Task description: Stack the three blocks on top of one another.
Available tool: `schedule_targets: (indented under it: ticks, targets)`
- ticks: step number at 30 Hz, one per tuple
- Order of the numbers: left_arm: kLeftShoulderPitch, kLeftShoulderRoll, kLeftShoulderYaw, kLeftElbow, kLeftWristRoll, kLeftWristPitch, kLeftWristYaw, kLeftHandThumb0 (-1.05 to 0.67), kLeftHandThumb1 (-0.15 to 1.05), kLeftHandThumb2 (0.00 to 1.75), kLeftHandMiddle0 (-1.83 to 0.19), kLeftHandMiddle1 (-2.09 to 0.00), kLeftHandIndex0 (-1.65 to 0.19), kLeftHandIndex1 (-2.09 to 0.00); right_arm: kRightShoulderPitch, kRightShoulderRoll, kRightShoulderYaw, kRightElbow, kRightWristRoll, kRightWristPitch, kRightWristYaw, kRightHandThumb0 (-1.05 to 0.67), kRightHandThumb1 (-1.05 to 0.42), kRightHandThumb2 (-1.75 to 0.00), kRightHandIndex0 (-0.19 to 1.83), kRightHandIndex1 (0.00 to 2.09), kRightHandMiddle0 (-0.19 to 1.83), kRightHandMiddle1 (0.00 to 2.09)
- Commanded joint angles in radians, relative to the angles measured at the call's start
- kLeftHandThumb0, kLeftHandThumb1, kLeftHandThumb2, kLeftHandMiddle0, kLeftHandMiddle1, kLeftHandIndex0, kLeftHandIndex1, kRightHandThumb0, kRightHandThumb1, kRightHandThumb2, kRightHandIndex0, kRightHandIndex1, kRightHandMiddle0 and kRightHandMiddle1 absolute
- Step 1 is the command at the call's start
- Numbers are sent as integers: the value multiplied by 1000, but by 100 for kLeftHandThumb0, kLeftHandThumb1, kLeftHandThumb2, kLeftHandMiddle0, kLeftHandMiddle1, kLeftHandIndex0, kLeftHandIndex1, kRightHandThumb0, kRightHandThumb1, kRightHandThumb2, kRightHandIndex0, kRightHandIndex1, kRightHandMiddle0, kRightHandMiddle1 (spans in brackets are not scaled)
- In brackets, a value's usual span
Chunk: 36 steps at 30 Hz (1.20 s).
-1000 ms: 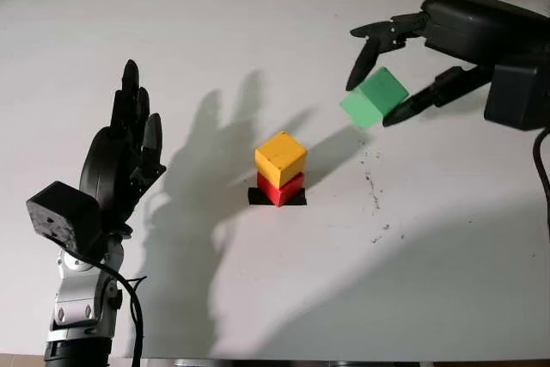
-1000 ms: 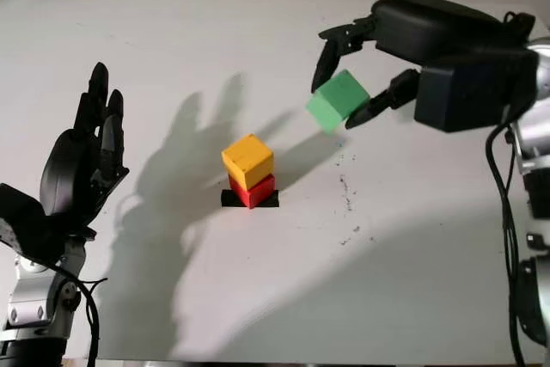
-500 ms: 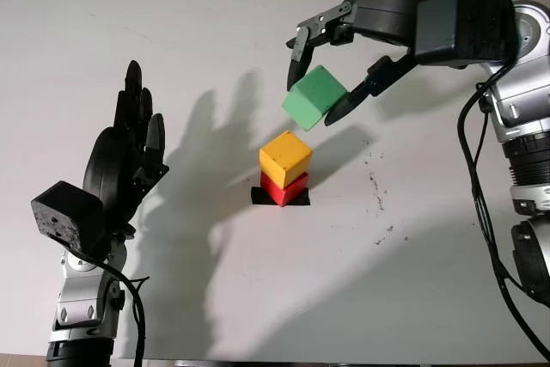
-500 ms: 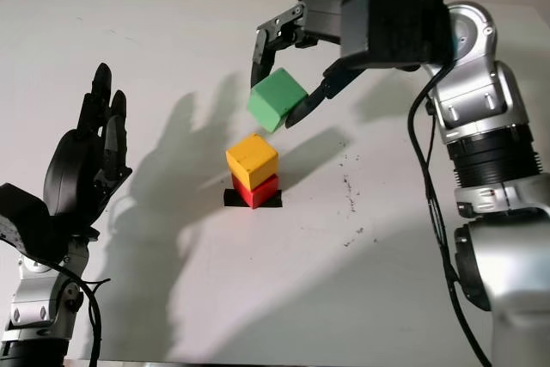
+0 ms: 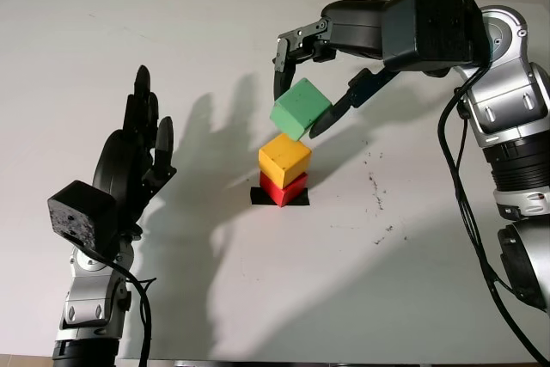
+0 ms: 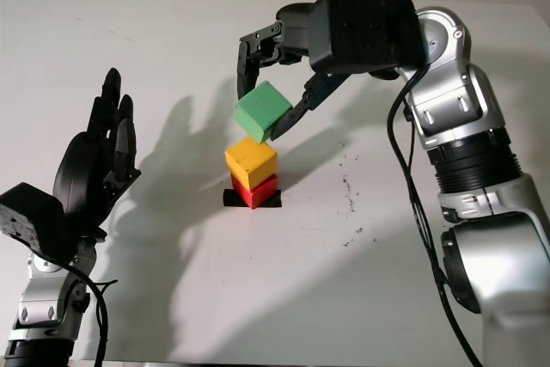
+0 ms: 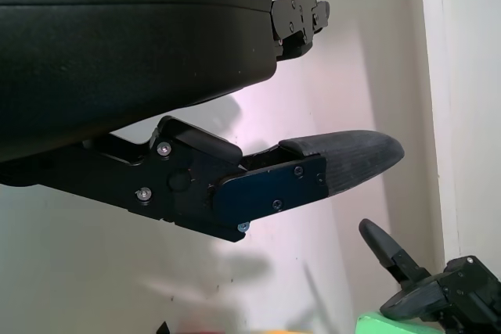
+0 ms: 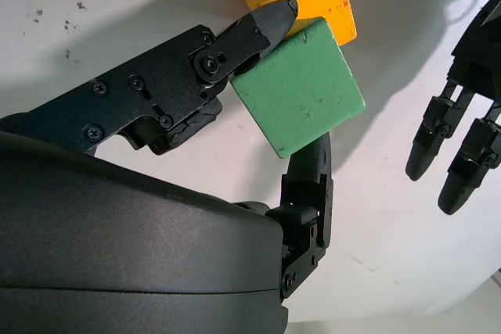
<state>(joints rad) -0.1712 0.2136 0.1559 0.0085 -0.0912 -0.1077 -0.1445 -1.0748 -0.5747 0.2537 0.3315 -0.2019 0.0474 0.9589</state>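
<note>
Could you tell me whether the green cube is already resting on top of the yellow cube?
No, the green cube is tilted in the right hand, just above the yellow cube.

Bright light; hard shadows cross the table [image 5: 258, 298].

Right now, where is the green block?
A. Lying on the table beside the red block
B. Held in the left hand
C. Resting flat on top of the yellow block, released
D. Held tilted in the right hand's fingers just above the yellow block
D. The right hand grips the green block tilted, above the yellow block, which sits on the red block; the left hand is open at the table's left side.
</note>
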Motion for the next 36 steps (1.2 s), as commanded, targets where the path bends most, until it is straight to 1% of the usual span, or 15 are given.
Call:
schedule_targets:
  ticks: [1, 5, 8, 12, 18, 25, 31, 36]
  targets:
    - [10, -6, -4, -17, 3, 3, 6, -80, 105, 66, 16, -5, 16, -5, -2, 4, 3, -18, 5, 26, 13, -47, -90, -6, 26, 3, 38, 157]
    - [16, -6, -4, -19, 3, -2, 6, -80, 105, 66, 16, -5, 17, -5, -7, 9, 6, -23, 17, 65, 32, -49, -90, -6, 27, 4, 39, 159]
    - [19, -6, -4, -21, 2, 4, 6, -78, 105, 66, 17, -5, 18, -5, -14, 19, 1, -35, 44, 143, 59, -50, -90, -6, 27, 4, 38, 162]
    - [18, -9, -2, -20, 1, 9, 11, -77, 105, 65, 16, -5, 17, -5, -17, 22, 4, -66, 60, 217, 80, -49, -91, -6, 29, 5, 37, 161]
    - [15, -10, -4, -23, -1, 18, 10, -77, 105, 65, 16, -5, 17, -5, -5, 33, 8, -91, 72, 293, 83, -50, -91, -5, 28, 5, 38, 160]
    - [19, -11, -4, -22, 5, 14, 14, -77, 105, 65, 16, -5, 17, -5, 1, 42, 13, -86, 76, 309, 78, -49, -91, -5, 26, 4, 40, 159]
    - [21, -11, 2, -16, -15, 3, 0, -77, 105, 64, 16, -5, 17, -5, 6, 40, 17, -77, 77, 278, 77, -50, -91, -5, 25, 4, 40, 159]
    - [25, -9, -2, -24, -5, 6, 7, -78, 105, 64, 16, -5, 17, -5, 14, 31, 26, -74, 66, 247, 76, -49, -92, -6, 24, 4, 38, 158]
